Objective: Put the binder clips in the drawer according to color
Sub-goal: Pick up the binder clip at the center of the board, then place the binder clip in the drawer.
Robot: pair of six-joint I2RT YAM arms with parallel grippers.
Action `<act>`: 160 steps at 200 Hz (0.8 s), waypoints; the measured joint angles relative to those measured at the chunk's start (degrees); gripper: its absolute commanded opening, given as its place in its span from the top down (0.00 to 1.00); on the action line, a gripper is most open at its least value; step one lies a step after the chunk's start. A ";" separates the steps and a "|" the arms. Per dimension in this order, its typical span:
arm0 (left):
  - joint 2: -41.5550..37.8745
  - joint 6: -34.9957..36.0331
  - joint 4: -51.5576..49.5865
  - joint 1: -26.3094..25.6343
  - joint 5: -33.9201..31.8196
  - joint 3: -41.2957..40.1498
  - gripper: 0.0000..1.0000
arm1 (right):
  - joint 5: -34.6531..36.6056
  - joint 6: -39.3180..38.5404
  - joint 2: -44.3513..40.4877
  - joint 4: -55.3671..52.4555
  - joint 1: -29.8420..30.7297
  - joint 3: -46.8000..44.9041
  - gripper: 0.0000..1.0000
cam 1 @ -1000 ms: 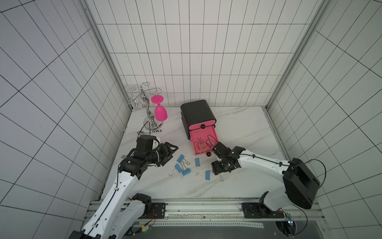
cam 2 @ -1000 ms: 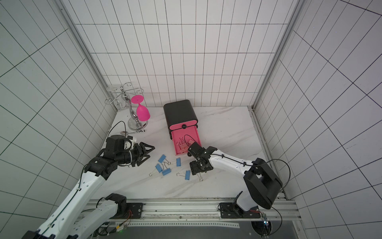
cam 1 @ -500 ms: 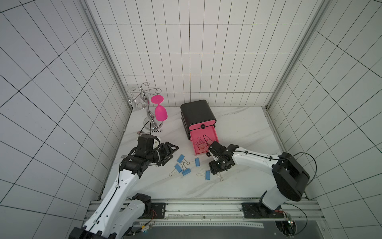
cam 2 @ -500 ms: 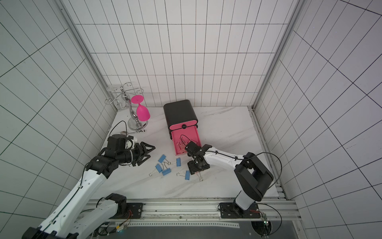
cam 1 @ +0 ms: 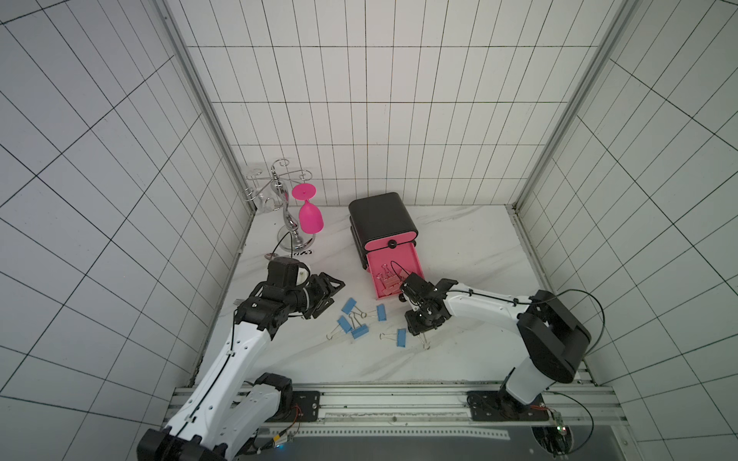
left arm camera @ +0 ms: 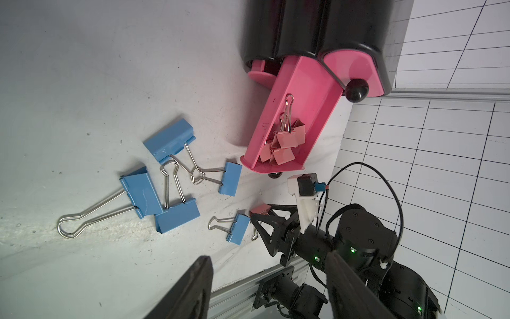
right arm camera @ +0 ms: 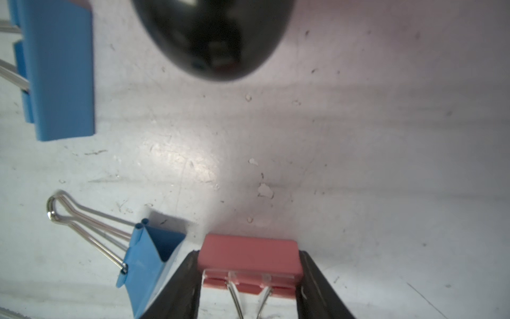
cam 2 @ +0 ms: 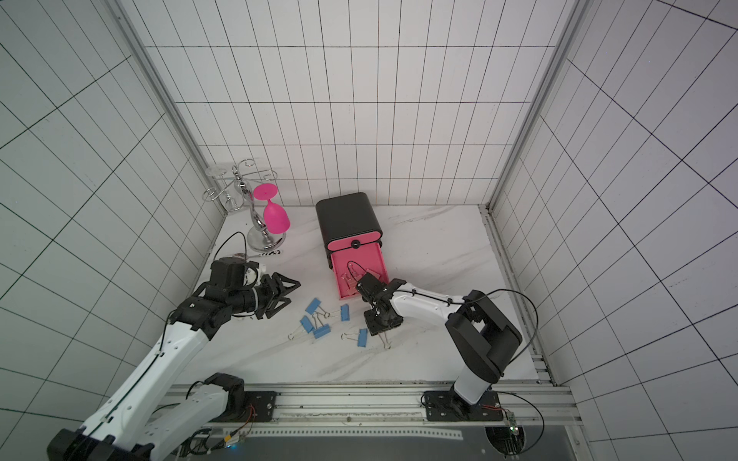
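Your white marble tabletop (cam 1: 459,247) carries the black rounded chest (cam 1: 381,217) toward the back wall. One pink drawer (cam 1: 399,257) is pulled out, with a heap of salmon-pink clips (left arm camera: 284,143) inside. Your left gripper (cam 1: 334,297) hangs with its fingers spread and empty. Your right gripper (right arm camera: 248,265), just in front of the open drawer, pinches a single salmon-pink binder clip (right arm camera: 248,250) by its two ends, down at the tabletop. Five blue binder clips with silver wire handles (cam 1: 359,332) lie loose between the two grippers.
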 measured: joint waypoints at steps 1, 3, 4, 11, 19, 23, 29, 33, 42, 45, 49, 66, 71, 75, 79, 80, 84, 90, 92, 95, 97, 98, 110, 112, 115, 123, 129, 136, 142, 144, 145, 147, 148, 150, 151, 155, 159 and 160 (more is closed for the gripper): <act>0.00 0.02 0.02 0.02 0.00 0.00 0.32 | 0.04 -0.02 -0.07 0.00 0.00 0.00 0.57; 0.04 0.02 0.04 0.04 0.04 0.00 0.32 | 0.04 0.09 -0.17 0.00 0.00 0.00 0.57; 0.04 0.02 0.07 0.04 0.04 0.00 0.32 | 0.09 0.24 -0.31 0.00 0.00 0.00 0.57; 0.24 0.13 0.20 0.15 0.15 0.02 0.32 | 0.33 0.52 -0.98 0.00 -0.02 0.00 0.58; 0.48 0.28 0.31 0.26 0.24 0.04 0.32 | 0.68 1.16 -2.19 -0.07 -0.15 0.00 0.59; 0.61 0.35 0.33 0.35 0.26 0.04 0.32 | 0.79 1.33 -2.82 -0.09 -0.20 0.00 0.59; 0.79 0.42 0.35 0.48 0.31 0.07 0.32 | 0.94 1.81 -4.24 -0.15 -0.57 0.00 0.60; 0.96 0.46 0.37 0.57 0.37 0.13 0.32 | 0.96 2.12 -5.11 -0.22 -0.68 0.00 0.60; 1.33 0.59 0.48 0.76 0.46 0.28 0.32 | 0.92 2.82 -7.30 -0.26 -1.18 0.00 0.61; 1.49 0.63 0.52 0.87 0.52 0.39 0.32 | 0.92 3.10 -8.28 -0.28 -1.55 0.00 0.60; 1.66 0.68 0.61 0.96 0.61 0.48 0.32 | 0.85 3.50 -9.20 -0.26 -2.01 0.00 0.60; 2.54 0.92 1.05 1.38 0.81 1.20 0.32 | 0.70 5.44 -12.90 -0.48 -5.35 0.46 0.60; 2.75 0.94 1.33 1.44 0.90 1.42 0.32 | 0.59 6.16 -13.57 -0.44 -6.51 0.83 0.60; 2.95 0.96 1.57 1.51 0.92 1.57 0.32 | 0.48 6.71 -13.88 -0.50 -7.41 1.20 0.60; 3.19 0.94 1.86 1.60 1.01 1.73 0.32 | 0.37 7.56 -14.10 -0.46 -8.50 1.75 0.59; 3.23 0.94 1.92 1.60 1.03 1.77 0.32 | 0.35 7.72 -14.12 -0.46 -8.68 1.86 0.60; 3.43 0.94 2.19 1.64 1.11 1.92 0.32 | 0.15 8.41 -14.16 -0.39 -9.68 2.54 0.60; 3.82 0.92 2.64 1.66 1.25 2.10 0.32 | -0.24 9.60 -14.08 -0.31 -10.99 3.56 0.60; 4.02 0.90 2.86 1.66 1.33 2.14 0.32 | -0.39 9.92 -14.01 -0.24 -11.28 3.87 0.60; 4.24 0.90 3.06 1.68 1.42 2.21 0.32 | -0.55 10.49 -13.86 -0.13 -11.91 4.42 0.60; 4.39 0.87 3.21 1.68 1.49 2.27 0.32 | -0.74 10.88 -13.73 -0.04 -12.31 4.90 0.60; 4.52 0.87 3.30 1.68 1.53 2.29 0.32 | -0.76 11.06 -13.66 0.02 -12.44 5.07 0.60; 5.60 0.83 4.11 1.68 1.86 2.51 0.32 | -1.66 13.99 -12.37 0.94 -14.67 7.91 0.60; 5.81 0.83 4.24 1.68 1.90 2.56 0.32 | -1.90 14.49 -12.00 1.31 -15.04 8.44 0.60; 6.08 0.83 4.35 1.68 1.99 2.62 0.32 | -2.16 15.15 -11.58 1.60 -15.47 9.16 0.60; 6.71 0.81 4.70 1.68 2.08 2.91 0.31 | -2.89 17.05 -10.34 2.80 -16.48 10.88 0.60; 7.06 0.79 5.09 1.68 2.19 3.04 0.32 | -3.61 18.49 -9.01 4.00 -17.29 12.37 0.60; 7.30 0.79 5.46 1.68 2.27 3.17 0.32 | -4.24 20.39 -7.54 5.25 -17.94 13.77 0.61; 7.45 0.76 5.68 1.68 2.38 3.26 0.32 | -4.81 22.12 -6.12 6.34 -18.45 14.95 0.61; 7.50 0.76 5.77 1.68 2.40 3.28 0.32 | -4.98 22.29 -5.60 6.75 -18.62 15.41 0.61; 7.52 0.76 5.81 1.68 2.40 3.28 0.32 | -5.03 22.56 -5.40 6.91 -18.67 15.52 0.61; 7.54 0.76 5.88 1.68 2.43 3.30 0.32 | -5.20 23.43 -4.76 7.37 -18.82 15.96 0.61; 7.58 0.74 5.95 1.68 2.45 3.32 0.32 | -5.27 23.39 -4.59 7.45 -18.88 16.11 0.61; 7.63 0.74 6.03 1.68 2.47 3.34 0.32 | -5.46 23.87 -4.09 7.87 -19.02 16.52 0.62; 7.63 0.72 6.05 1.68 2.49 3.34 0.32 | -5.55 24.46 -3.69 8.15 -19.08 16.76 0.62; 7.74 0.66 6.25 1.68 2.58 3.37 0.32 | -5.88 25.09 -2.69 8.79 -19.28 17.44 0.62; 7.82 0.61 6.45 1.68 2.64 3.37 0.32 | -6.05 25.92 -1.62 9.40 -19.41 18.18 0.62; 7.87 0.59 6.49 1.68 2.64 3.37 0.32 | -6.16 26.38 -1.20 9.60 -19.45 18.43 0.62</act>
